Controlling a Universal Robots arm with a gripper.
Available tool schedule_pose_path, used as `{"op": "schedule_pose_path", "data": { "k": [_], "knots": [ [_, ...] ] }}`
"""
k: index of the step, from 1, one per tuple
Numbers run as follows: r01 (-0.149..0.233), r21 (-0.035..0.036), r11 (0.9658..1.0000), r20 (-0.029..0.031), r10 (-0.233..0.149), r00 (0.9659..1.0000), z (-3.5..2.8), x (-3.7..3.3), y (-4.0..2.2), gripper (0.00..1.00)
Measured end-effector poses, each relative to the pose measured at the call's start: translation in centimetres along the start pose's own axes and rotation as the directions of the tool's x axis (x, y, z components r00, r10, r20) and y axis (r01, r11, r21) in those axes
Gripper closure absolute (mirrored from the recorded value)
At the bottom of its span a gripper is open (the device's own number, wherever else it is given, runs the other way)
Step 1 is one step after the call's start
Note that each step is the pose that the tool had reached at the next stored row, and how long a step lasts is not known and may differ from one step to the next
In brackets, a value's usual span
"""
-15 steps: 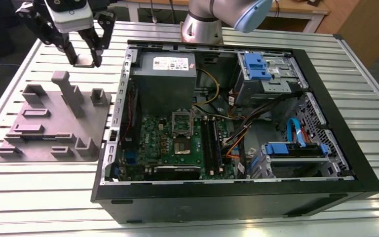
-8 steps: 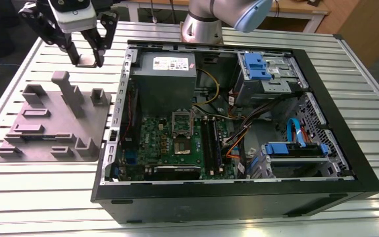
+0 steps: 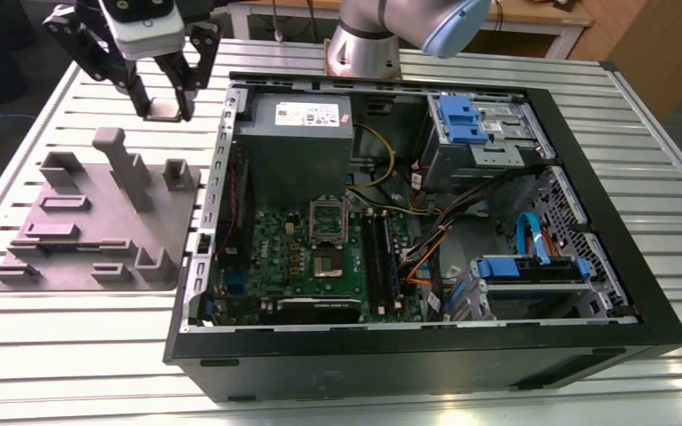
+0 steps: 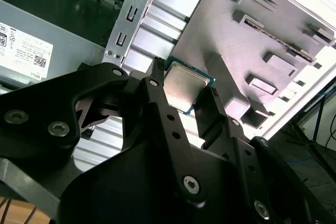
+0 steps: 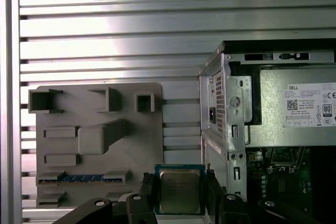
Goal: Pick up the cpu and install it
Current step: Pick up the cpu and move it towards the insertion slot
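A white printed label (image 5: 311,112) is carried on the grey power supply (image 3: 294,151) inside the open computer case (image 3: 625,306); its writing is not read off here. In both wrist views the cpu (image 4: 184,88) is seen clamped between the black fingers (image 4: 157,103) of the gripper (image 3: 166,106), silver top showing. In the exterior view it is held over the slatted table (image 3: 68,355), between the grey fixture tray (image 3: 92,226) and the case's power-supply corner.
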State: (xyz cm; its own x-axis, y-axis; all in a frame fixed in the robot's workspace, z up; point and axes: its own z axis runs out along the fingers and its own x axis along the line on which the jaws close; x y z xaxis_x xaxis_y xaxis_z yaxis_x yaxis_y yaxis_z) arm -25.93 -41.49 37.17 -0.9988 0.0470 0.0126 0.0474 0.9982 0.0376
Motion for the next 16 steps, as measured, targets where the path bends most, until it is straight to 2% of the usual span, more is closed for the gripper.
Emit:
{"op": "schedule_pose_path", "data": {
  "k": [9,16],
  "knots": [
    [0.000,0.0000,1.0000,0.0000,0.000,1.0000,-0.01,-1.36,0.06,0.53],
    [0.000,0.0000,1.0000,0.0000,0.000,1.0000,0.00,-1.39,0.06,0.53]
  ]
}}
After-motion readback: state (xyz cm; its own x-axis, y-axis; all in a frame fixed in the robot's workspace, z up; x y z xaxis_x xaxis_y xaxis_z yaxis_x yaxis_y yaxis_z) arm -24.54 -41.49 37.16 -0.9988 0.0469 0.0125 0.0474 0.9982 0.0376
